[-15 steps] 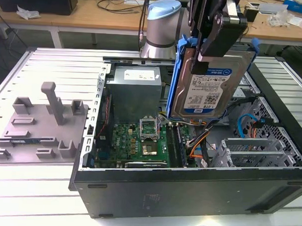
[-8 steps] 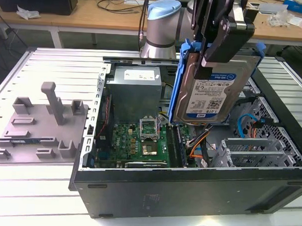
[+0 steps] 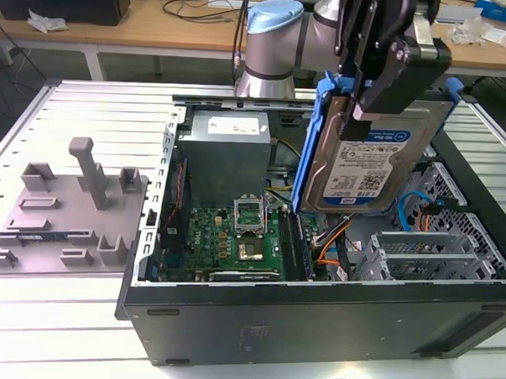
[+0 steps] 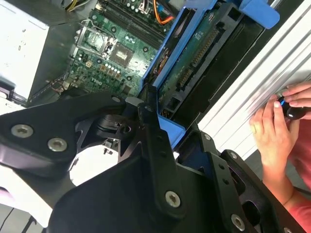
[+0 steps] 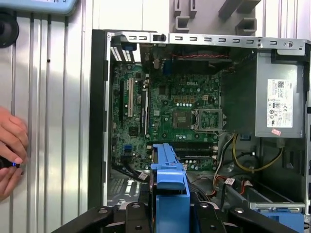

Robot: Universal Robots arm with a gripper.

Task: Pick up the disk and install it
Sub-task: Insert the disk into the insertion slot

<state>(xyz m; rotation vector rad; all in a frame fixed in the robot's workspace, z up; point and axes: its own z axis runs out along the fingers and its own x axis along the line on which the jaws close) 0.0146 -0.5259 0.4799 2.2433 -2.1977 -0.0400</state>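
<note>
One disk (image 3: pixel 373 165) hangs in the air over the open computer case (image 3: pixel 314 331), and my tool (image 3: pixel 366 102) is clenched on it, gripping at its upper end. In the exterior view I see the disk standing nearly upright, tipped a little, with its white-and-blue label facing the camera and its blue plastic frame running along both long edges. Its lower end sits above the case interior, between the main board (image 3: pixel 234 235) and the silver drive cage (image 3: pixel 423 247) on the exterior view's right, touching neither as far as I can tell.

In the second wrist view I see the disk's underside (image 4: pixel 197 73) with its connector row. The tool's black fingers (image 4: pixel 146 114) press on the disk's flat faces. The first wrist view looks down along the frame's edge (image 5: pixel 170 177) onto the main board below.

Inside the case the grey power supply (image 3: pixel 225 146) lies at the far end. The case rests on a slatted metal bench (image 3: pixel 53 340), with a grey moulded tray (image 3: pixel 67 211) beside it on the exterior view's left. A person's hands (image 4: pixel 274 128) rest on the bench beside the case, fingers around a small dark object (image 4: pixel 293 110)
</note>
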